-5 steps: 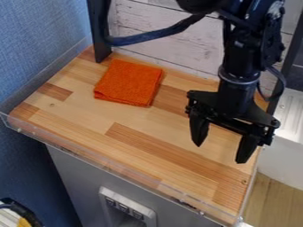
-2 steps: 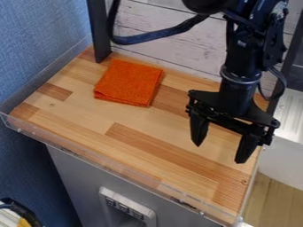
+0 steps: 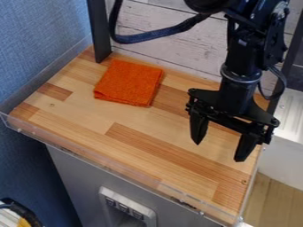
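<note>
– How many cloths are there, and where?
– One: a folded orange cloth (image 3: 128,83), lying flat on the wooden tabletop (image 3: 89,108), in the upper left of the frame, left of centre.
– And the robot?
– One black arm (image 3: 242,62) enters from the top right. Its one gripper (image 3: 219,151) hangs over the tabletop, right of centre, well apart from the cloth. Its two jaws stand wide apart, pointing down.
– Anything else to count?
– One dark post (image 3: 99,33) at upper left, and one pale panel (image 3: 128,205) with three dark switches (image 3: 123,207) at bottom centre.
</note>
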Action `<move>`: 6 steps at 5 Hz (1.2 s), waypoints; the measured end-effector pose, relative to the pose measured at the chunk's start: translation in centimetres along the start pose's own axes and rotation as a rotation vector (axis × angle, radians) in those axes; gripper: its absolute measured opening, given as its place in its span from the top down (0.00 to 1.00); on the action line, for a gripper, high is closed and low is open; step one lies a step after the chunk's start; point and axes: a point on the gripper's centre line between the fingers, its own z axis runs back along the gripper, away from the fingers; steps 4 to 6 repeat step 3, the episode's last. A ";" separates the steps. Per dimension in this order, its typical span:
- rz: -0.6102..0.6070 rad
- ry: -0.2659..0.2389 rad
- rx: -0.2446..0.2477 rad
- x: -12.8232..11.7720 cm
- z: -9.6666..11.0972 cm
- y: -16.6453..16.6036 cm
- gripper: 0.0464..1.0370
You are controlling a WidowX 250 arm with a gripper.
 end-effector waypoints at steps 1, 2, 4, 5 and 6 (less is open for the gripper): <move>0.005 -0.010 0.002 0.1 0.0 0.0 0.04; -0.001 -0.024 -0.001 0.3 -0.1 0.0 0.04; -0.007 -0.040 -0.007 0.6 -0.1 -0.1 0.04; -0.007 -0.040 -0.007 0.6 -0.1 -0.1 0.04; -0.007 -0.040 -0.007 0.6 -0.1 -0.1 0.04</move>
